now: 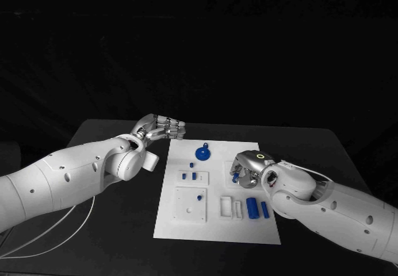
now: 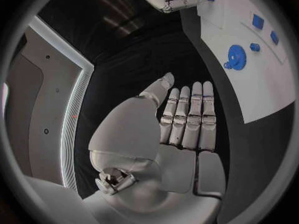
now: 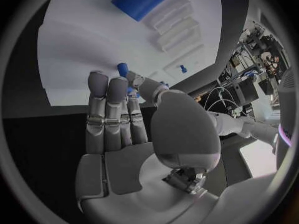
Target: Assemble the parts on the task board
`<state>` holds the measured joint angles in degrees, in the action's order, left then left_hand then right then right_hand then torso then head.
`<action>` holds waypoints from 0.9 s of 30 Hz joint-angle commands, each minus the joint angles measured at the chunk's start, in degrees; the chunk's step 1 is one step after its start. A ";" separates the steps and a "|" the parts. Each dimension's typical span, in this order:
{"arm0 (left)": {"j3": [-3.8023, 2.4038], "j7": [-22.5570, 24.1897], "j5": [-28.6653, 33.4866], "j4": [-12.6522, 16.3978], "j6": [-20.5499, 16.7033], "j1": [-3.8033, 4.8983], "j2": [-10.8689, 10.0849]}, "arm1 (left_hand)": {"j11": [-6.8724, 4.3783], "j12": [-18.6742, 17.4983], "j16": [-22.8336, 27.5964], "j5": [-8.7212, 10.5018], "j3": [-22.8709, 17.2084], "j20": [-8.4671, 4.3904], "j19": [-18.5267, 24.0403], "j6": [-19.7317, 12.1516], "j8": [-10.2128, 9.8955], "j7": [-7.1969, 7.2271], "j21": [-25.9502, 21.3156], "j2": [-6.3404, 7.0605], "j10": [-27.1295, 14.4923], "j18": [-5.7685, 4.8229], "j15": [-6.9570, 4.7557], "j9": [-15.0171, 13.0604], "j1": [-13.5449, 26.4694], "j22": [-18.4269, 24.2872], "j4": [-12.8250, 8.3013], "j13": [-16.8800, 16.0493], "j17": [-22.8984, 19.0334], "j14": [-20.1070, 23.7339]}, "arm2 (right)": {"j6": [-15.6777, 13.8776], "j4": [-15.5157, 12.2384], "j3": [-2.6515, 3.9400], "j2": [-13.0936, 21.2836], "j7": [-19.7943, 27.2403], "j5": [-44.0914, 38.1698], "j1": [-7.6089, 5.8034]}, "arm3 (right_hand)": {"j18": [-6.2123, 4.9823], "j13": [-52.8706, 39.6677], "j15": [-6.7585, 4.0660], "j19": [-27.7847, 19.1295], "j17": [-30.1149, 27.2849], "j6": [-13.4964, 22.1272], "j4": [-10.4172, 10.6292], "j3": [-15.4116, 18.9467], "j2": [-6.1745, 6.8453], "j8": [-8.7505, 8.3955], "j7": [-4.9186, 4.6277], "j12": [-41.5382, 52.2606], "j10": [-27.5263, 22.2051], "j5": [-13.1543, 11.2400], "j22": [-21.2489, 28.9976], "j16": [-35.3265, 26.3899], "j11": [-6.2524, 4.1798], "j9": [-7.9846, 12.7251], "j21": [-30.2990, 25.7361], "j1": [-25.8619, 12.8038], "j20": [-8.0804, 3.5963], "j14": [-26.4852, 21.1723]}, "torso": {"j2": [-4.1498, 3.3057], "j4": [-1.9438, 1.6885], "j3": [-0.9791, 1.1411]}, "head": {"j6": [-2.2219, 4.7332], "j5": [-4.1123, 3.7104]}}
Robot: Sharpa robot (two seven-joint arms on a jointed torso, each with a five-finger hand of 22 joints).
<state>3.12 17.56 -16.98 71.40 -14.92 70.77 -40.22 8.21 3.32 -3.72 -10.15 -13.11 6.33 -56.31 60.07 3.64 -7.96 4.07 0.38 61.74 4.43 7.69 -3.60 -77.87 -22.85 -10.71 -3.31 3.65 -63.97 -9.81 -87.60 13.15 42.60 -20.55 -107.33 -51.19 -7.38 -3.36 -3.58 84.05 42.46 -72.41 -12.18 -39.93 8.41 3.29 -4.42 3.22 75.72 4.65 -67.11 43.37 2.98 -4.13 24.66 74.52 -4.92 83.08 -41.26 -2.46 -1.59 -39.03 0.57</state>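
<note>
In the head view, the right hand (image 1: 246, 165) is hovering over the board (image 1: 217, 233), pinching a small blue peg (image 1: 236, 177). The left hand (image 1: 159, 127) is resting off the board's far corner, fingers straight, holding nothing.

In the left wrist view, a blue gear (image 2: 236, 57) is lying flat on the board.

In the right wrist view, the peg (image 3: 123, 67) is sitting at the fingertips (image 3: 107, 87). It is looking light, stiff and slick; a firm sideways pinch should suit it.
</note>
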 commanded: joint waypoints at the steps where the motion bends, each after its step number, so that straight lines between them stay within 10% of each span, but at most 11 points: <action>1: -0.05 0.32 0.29 -0.06 0.75 0.06 0.14 | 0.13 0.01 0.24 -0.08 0.05 0.18 -0.30 -0.14 0.02 -0.42 0.19 -0.49 -0.38 0.45 -0.07 0.06 0.16 0.08 0.37 0.00 0.02 0.21 | -1.20 -1.30 0.77 0.36 0.06 -0.58 -0.02 | -0.68 -0.35 -0.47 1.62 0.11 -0.46 -0.01 -0.34 -0.38 0.41 0.00 0.29 3.94 -0.40 -0.13 0.12 -1.84 -0.04 0.30 -0.07 -0.30 0.07 | 0.04 0.01 -0.05 | 0.00 0.07; 7: -0.05 0.40 0.31 -0.51 0.69 0.05 0.19 | 0.13 0.01 0.24 -0.08 0.04 0.17 -0.30 -0.14 0.02 -0.42 0.19 -0.49 -0.38 0.45 -0.08 0.06 0.15 0.09 0.37 0.00 0.02 0.21 | -0.44 -4.77 3.31 1.08 -0.04 1.36 -0.01 | -0.69 -0.34 -0.50 1.64 0.22 -0.64 0.03 0.06 -0.41 0.37 0.04 0.28 4.06 -0.09 -0.53 0.10 -1.92 0.02 0.13 -0.34 -0.32 0.07 | 0.07 0.12 -0.08 | -0.16 0.41; 14: -0.04 0.41 0.33 -1.02 0.81 0.05 0.48 | 0.11 0.01 0.23 0.22 0.07 0.19 -0.30 -0.12 0.03 -0.38 0.20 -0.52 -0.33 0.42 -0.06 0.06 0.31 0.11 0.51 0.00 0.02 0.19 | -0.26 -6.89 4.03 -0.63 0.11 2.09 -0.01 | -0.70 -0.34 -0.53 1.72 0.26 -0.79 -0.06 0.24 -0.47 0.37 0.08 0.28 4.15 -0.12 -0.64 0.11 -1.97 0.04 -0.01 -0.52 -0.34 0.10 | 0.16 0.21 -0.05 | -0.24 1.09; 27: -0.01 0.47 0.45 -2.11 1.11 -0.04 2.02 | 0.09 0.01 0.24 0.30 0.06 0.18 -0.32 -0.08 0.03 -0.39 0.17 -0.62 -0.29 0.42 -0.07 0.05 0.25 0.22 0.59 0.00 0.02 0.17 | -0.82 -6.25 -2.14 -6.98 1.47 -1.53 -0.01 | -0.69 -0.34 -0.54 1.80 0.30 -0.84 -0.52 0.38 -0.69 0.37 0.09 0.28 4.17 0.17 -0.87 0.06 -1.96 0.07 -0.47 -0.65 -0.35 0.10 | 0.51 0.17 -0.37 | -0.46 3.00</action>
<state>3.14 17.55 -16.94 69.32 -14.72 70.71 -38.44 8.21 3.32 -3.72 -10.15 -13.11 6.33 -56.31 60.07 3.64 -7.96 4.07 0.15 61.74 4.44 7.69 -3.60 -77.65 -22.68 -10.39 -3.32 3.64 -63.97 -10.36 -93.87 11.23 36.11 -20.18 -106.88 -51.23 -6.91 -3.44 -3.75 84.05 42.69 -72.72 -12.43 -39.67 7.99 3.36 -4.30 3.31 75.90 4.66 -67.89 43.32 2.97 -4.08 24.37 74.07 -4.91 83.27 -40.75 -2.27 -1.89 -39.54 3.23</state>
